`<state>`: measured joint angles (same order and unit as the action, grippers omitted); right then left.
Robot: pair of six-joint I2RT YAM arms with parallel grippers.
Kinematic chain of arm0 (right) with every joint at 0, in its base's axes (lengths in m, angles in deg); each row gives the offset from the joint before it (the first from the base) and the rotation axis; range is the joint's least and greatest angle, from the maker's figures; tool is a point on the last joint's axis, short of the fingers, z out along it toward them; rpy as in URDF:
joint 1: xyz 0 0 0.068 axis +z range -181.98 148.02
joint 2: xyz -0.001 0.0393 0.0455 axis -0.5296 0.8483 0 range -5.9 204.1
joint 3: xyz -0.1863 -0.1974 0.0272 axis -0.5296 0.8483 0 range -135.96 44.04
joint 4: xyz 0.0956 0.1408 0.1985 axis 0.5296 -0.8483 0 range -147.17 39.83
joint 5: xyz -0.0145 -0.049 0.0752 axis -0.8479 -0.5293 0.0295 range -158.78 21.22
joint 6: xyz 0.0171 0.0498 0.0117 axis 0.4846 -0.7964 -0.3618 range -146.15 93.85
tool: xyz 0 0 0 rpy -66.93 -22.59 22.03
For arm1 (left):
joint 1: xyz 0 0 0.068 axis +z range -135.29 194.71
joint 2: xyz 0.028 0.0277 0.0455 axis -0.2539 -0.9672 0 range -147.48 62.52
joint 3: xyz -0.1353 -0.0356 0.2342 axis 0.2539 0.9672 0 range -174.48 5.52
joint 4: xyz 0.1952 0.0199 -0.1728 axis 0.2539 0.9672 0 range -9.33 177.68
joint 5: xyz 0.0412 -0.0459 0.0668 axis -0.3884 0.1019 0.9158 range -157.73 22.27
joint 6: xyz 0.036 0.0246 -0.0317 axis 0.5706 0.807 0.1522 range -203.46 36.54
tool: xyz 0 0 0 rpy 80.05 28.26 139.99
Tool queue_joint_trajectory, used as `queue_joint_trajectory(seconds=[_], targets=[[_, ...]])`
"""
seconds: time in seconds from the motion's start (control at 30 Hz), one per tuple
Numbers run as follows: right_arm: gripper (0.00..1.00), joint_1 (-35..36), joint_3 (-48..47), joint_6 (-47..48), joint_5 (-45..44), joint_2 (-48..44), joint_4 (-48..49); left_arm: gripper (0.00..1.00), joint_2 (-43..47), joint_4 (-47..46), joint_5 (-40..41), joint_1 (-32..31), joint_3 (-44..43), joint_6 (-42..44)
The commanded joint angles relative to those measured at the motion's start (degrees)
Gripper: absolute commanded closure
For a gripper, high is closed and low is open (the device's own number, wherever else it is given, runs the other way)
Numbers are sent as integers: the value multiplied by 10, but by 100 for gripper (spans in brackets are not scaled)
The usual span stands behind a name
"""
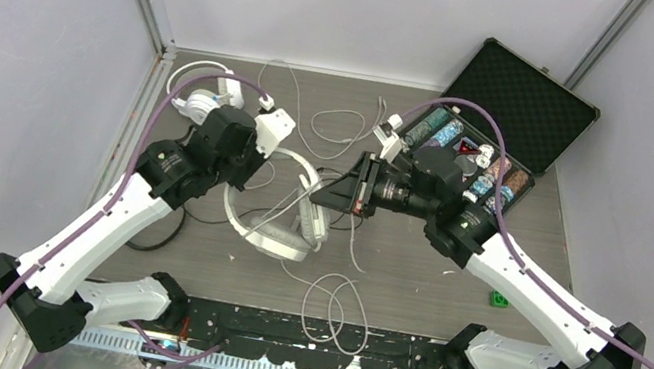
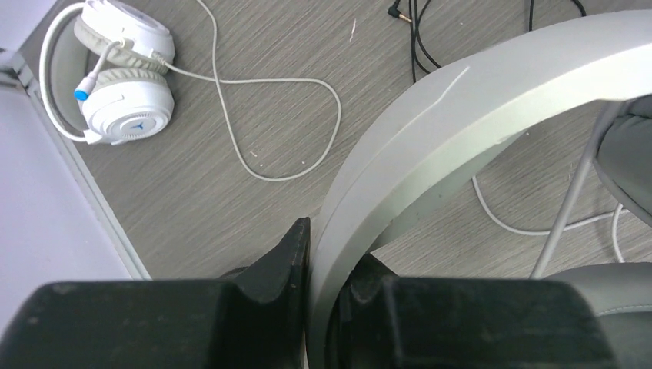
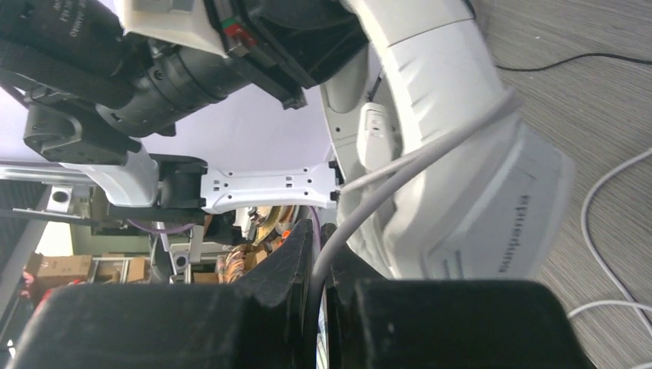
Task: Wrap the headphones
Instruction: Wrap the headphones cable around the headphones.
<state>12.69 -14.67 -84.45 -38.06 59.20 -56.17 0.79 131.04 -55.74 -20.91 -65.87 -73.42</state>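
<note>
Left end effector (image 2: 327,254), left wrist view: clenched on the headband (image 2: 430,131) of one white headset (image 2: 553,61). Right wrist view: right end effector (image 3: 319,269) pinched a thin white cable (image 3: 415,177) beside an ear cup (image 3: 477,200). Top view: this white headset (image 1: 308,222) sat mid-tabletop (image 1: 427,284) between both arms. We judged cable-winding in hand; next, the cable needed leading around the band, kept taut.

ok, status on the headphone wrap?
Left gripper clamped on a white headband. Right gripper pinching a white cable beside the ear cup. Second white headset lies apart, far left; nothing blocking.
</note>
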Motion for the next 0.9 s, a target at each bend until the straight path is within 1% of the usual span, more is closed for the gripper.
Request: queue_joint_trajectory(seconds=[0.0, 0.2, 0.47, 0.7, 0.87], targets=[[86, 24, -59, -1, -7, 14, 50, 100, -9, -28, 38, 3, -11, -80], [86, 63, -97, 46, -49, 38, -2, 100, -38, -6, 111, 3, -41, -179], [86, 104, -92, 87, -109, 42, -10, 100, -73, 25, 166, 4, -85, -312], [86, 141, -85, 146, -185, 40, -26, 100, -80, 20, 178, 4, -100, -415], [86, 152, -66, 165, -218, 34, -28, 100, -82, 17, 171, 4, -110, -457]])
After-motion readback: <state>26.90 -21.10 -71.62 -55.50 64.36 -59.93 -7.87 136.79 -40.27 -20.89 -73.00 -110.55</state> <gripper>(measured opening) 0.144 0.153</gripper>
